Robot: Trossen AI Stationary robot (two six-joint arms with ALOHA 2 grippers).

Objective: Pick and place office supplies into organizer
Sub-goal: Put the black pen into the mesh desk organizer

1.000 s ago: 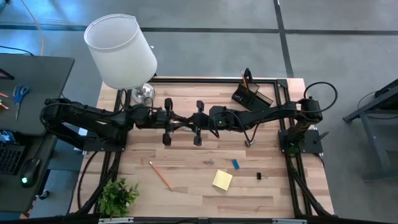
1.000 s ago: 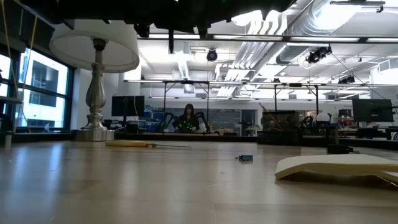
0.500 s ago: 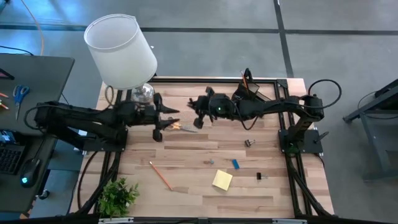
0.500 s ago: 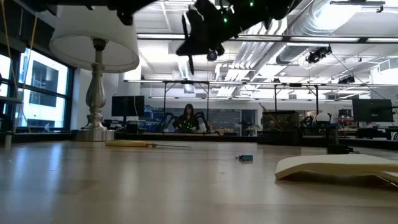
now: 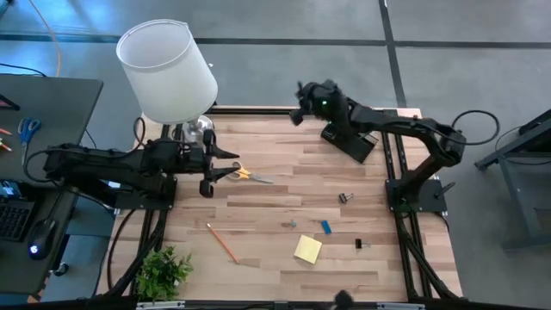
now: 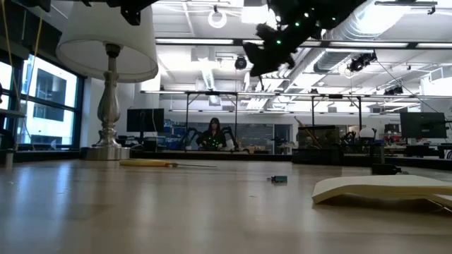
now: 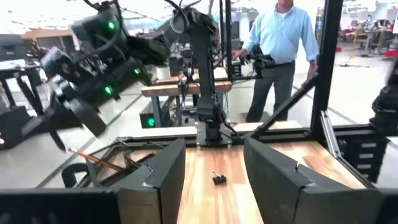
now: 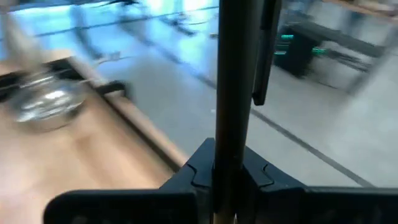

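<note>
The right gripper (image 8: 227, 169) has its fingers pinched tight on a thin black pen (image 8: 227, 74), which stands upright between them in the right wrist view. From above, this gripper (image 5: 301, 92) is raised over the table's far edge, just beside the black organizer (image 5: 349, 136) but not over it.

The left gripper (image 7: 211, 180) waits with its fingers partly open and nothing between them. It hangs near the yellow-handled scissors (image 5: 242, 174), which lie flat on the wood by the lamp (image 5: 168, 69).

The other supplies are all loose on the near half of the table (image 5: 258, 207):
- an orange pencil (image 5: 222, 243)
- a yellow sticky-note pad (image 5: 307, 249)
- a small blue eraser (image 5: 326, 226)
- two small clips (image 5: 344, 198), the second near the right edge

The step in hand appears to be delivering the pen. To do it well, the right arm should:
- bring the pen squarely above an open compartment
- keep the pen upright
- lower its tip below the rim before letting go

An orange pencil already leans out of the organizer (image 7: 102, 165), so the clear side is the safer approach. Releasing from too high risks the pen bouncing out or tipping the light box. The partly open left gripper is well placed to take the scissors afterwards.
</note>
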